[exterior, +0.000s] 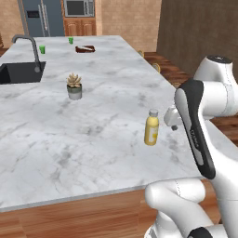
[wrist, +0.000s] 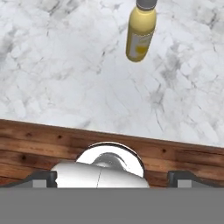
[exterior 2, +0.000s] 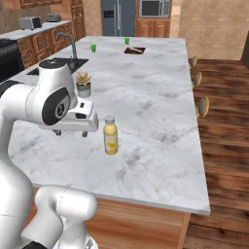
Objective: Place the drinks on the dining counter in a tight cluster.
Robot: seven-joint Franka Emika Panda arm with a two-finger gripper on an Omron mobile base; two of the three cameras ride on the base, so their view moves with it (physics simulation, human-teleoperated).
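While the stout yellow bottle with a pale cap stands upright on the grey-veined white marble island top, near its wooden front edge, the two-finger gripper hangs above and well short of it, spread wide and empty. Closing in carelessly could topple the bottle.
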